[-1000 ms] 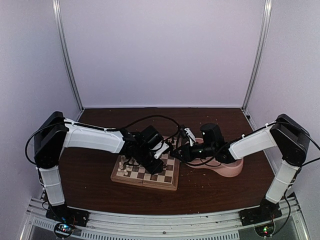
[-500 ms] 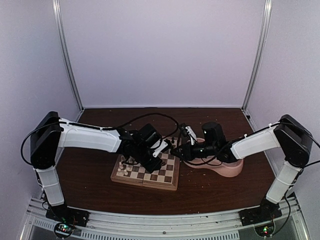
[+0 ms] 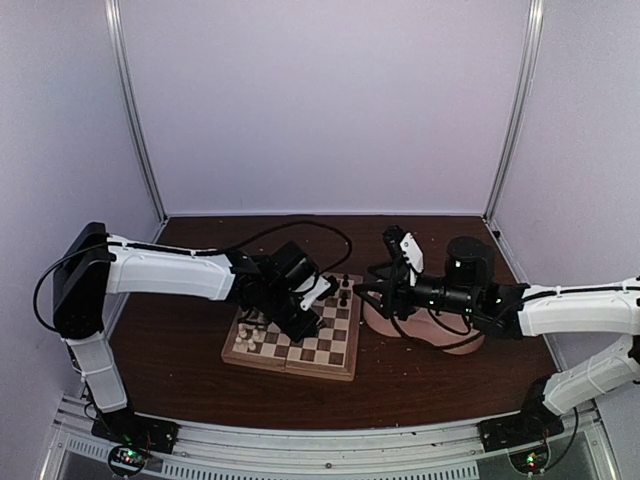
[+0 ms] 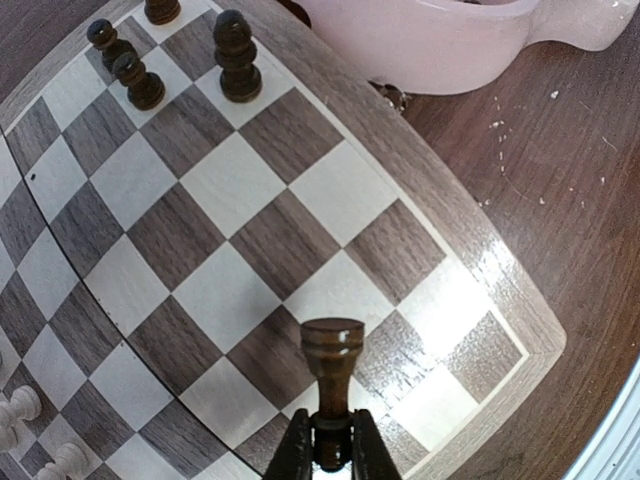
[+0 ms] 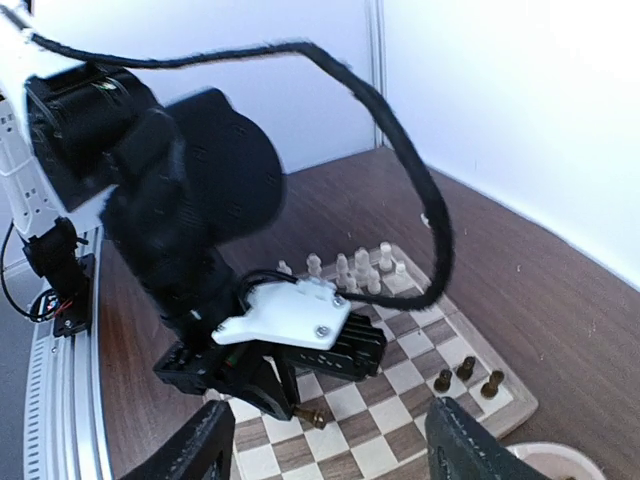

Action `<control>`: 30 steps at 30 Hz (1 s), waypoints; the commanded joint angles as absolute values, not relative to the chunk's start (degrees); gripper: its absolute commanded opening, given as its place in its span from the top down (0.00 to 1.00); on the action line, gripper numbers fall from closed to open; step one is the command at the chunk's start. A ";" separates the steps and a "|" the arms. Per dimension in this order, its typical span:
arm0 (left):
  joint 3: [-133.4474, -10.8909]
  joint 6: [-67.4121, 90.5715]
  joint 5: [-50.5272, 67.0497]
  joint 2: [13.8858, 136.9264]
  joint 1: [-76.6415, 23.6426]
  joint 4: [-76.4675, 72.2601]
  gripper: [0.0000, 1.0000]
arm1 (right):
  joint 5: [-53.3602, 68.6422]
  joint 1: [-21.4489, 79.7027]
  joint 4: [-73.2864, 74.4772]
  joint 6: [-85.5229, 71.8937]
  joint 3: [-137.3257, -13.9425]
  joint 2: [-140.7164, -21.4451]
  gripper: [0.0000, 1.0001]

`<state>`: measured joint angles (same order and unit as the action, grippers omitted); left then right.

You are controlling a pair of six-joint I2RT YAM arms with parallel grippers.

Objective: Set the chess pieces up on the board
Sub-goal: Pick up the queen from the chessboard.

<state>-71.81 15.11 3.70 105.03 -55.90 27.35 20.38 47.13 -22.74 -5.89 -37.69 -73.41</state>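
The board (image 3: 335, 355) lies mid-table. My left gripper (image 3: 306, 322) hangs over it, shut on a dark brown chess piece (image 4: 332, 362) that sticks out past the fingertips (image 4: 296, 450) above the board's (image 4: 190, 200) squares. The right wrist view shows that same piece (image 5: 312, 413) just above the board (image 5: 420, 375). A few dark pieces (image 4: 238, 55) stand at one corner (image 3: 345, 292), and cream pieces (image 5: 350, 268) stand along the opposite side (image 3: 250, 335). My right gripper (image 3: 374, 290) is off the board's right side, open, with nothing between its fingers (image 5: 200, 445).
The pink double bowl (image 3: 440, 335) sits right of the board, under my right arm; its rim (image 4: 440, 45) lies close to the board's corner. Dark wooden tabletop (image 3: 190, 350) surrounds the board. The enclosure's walls and metal posts (image 3: 135, 110) stand behind.
My right gripper has opened and drawn back to the right, away from the board's corner. My left gripper stays over the board, now pinched on the dark piece.
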 commanded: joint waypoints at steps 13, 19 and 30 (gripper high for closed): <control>-72.31 14.28 4.41 99.59 -55.01 29.43 0.90 | 10.94 55.78 -51.47 11.70 -25.69 -80.58 0.00; -72.28 14.15 4.95 98.87 -54.93 29.99 0.90 | -0.94 66.04 -45.09 35.70 -28.08 -86.46 0.00; -73.64 14.29 14.42 98.35 -55.01 31.91 0.89 | -19.67 71.61 -41.40 49.62 -34.51 -96.27 0.29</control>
<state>-71.90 14.85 9.34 99.96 -55.42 31.42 -10.72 71.16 -42.41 44.77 -31.33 -94.19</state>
